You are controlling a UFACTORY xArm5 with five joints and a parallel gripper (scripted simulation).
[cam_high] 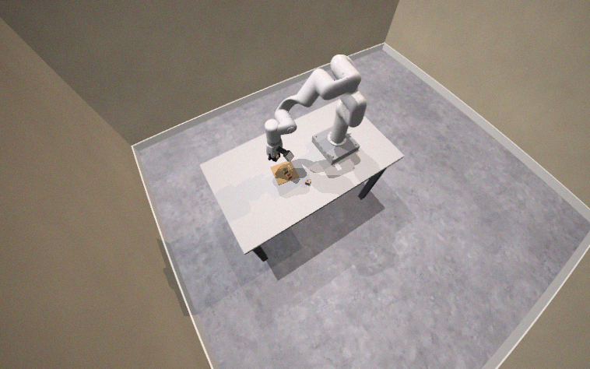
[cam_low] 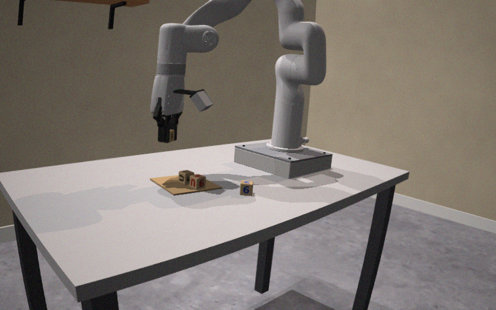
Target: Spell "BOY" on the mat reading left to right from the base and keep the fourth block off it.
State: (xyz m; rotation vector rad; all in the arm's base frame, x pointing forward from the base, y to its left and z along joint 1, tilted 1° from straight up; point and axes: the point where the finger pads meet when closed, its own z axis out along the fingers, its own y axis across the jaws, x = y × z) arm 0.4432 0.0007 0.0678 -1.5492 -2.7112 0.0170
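A tan mat (cam_low: 183,185) lies on the white table; it also shows in the top view (cam_high: 284,172). Two wooden letter blocks rest on it, touching side by side: a dark-lettered one (cam_low: 185,176) and a red-lettered one (cam_low: 197,181). A block with blue marks (cam_low: 246,187) (cam_high: 307,182) lies off the mat to the right, on the table. My gripper (cam_low: 167,134) hangs high above the mat's far left side, fingers down, shut on a wooden block (cam_low: 171,135) that is partly hidden by the fingers. The gripper also shows in the top view (cam_high: 273,156).
The arm's grey base plate (cam_low: 283,159) stands at the back right of the table. A small grey camera box (cam_low: 201,100) sticks out from the wrist. A wooden shelf (cam_low: 98,2) hangs on the wall at the top left.
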